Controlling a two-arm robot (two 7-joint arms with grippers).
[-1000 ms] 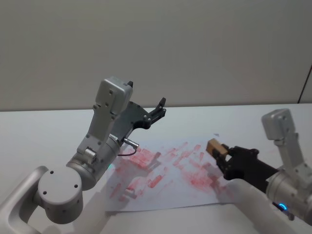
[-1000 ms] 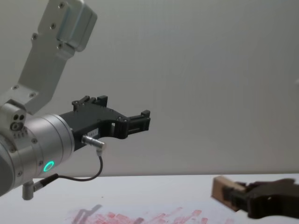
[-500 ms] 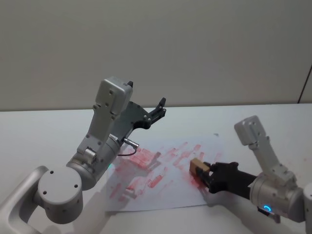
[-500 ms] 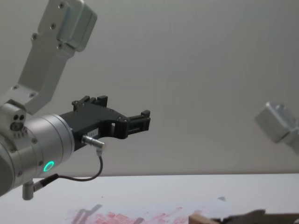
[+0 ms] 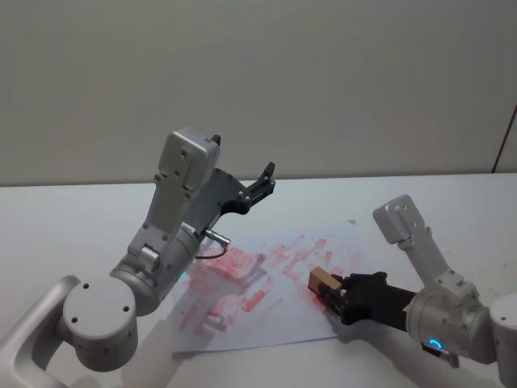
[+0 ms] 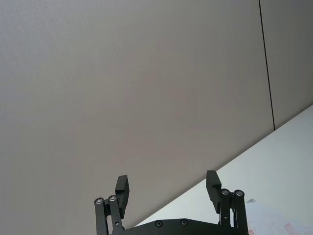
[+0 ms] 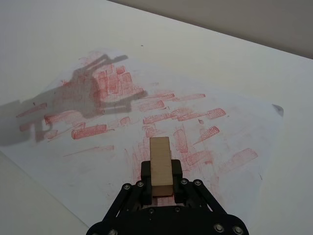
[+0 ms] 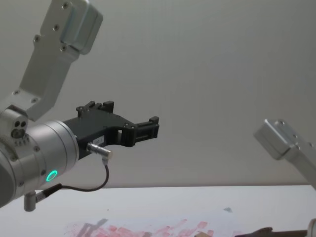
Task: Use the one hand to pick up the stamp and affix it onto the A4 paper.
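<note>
Clamping the stamp [image 5: 321,281] in the right hand [image 5: 333,289], low over the A4 paper [image 5: 242,323].
Sits around 3 o'clock from the sheet's middle, among red prints [image 7: 110,81]; can't tell if touching. Parking the left gripper [image 5: 265,179] up in the air toward 12 o'clock, fingers spread wide, holding nothing.

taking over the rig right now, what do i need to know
Right gripper: shut on the stamp, low over the right part of the A4 paper.
Left gripper: open, raised above the table, idle.
Done: the stamp is picked up and is over the paper.
Left: press it down. I cannot tell whether it touches the paper yet.
</note>
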